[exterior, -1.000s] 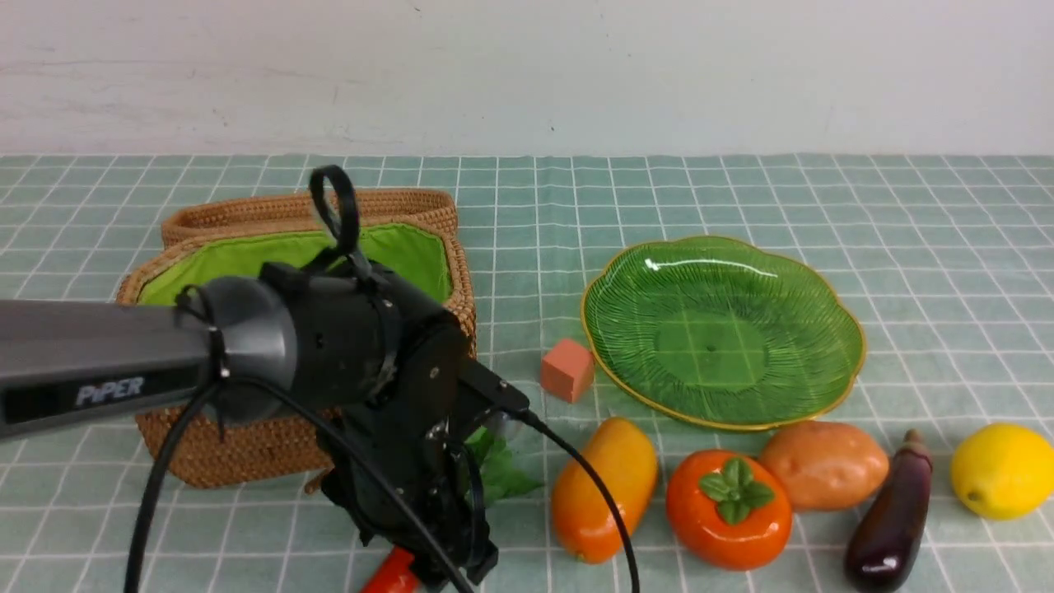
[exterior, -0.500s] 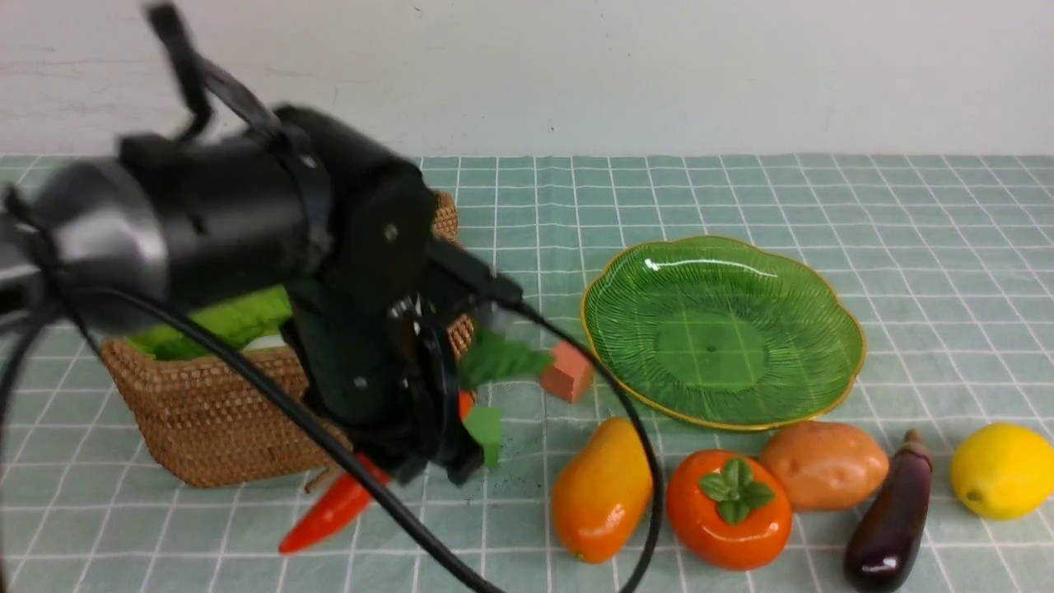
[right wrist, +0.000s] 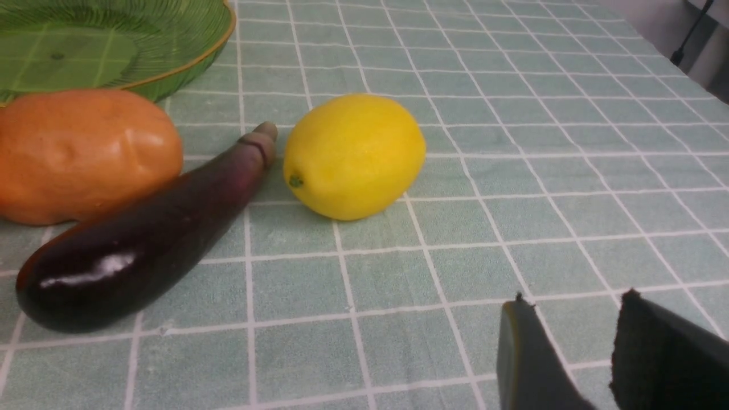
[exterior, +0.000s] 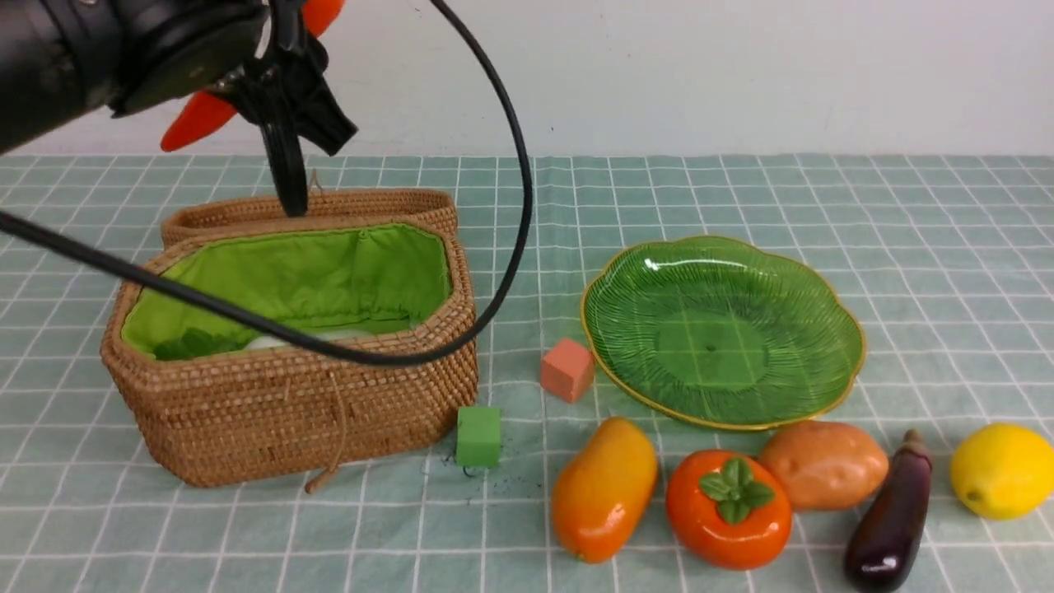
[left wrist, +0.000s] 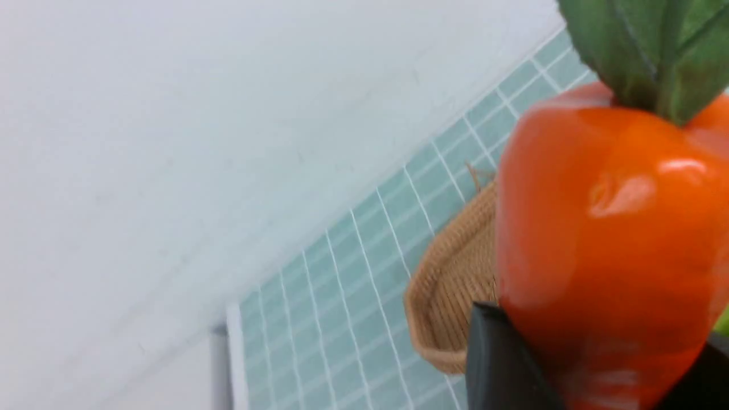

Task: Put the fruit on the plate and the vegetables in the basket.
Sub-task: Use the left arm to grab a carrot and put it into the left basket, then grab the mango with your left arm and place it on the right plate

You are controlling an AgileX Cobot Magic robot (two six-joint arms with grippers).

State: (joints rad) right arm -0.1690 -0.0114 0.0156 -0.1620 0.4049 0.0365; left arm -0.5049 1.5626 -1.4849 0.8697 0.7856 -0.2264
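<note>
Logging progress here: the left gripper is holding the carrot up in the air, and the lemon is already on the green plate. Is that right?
No. The front view shows the lemon on the tablecloth beside the eggplant, not on the green plate. The left gripper does hold the carrot up in the air.
</note>
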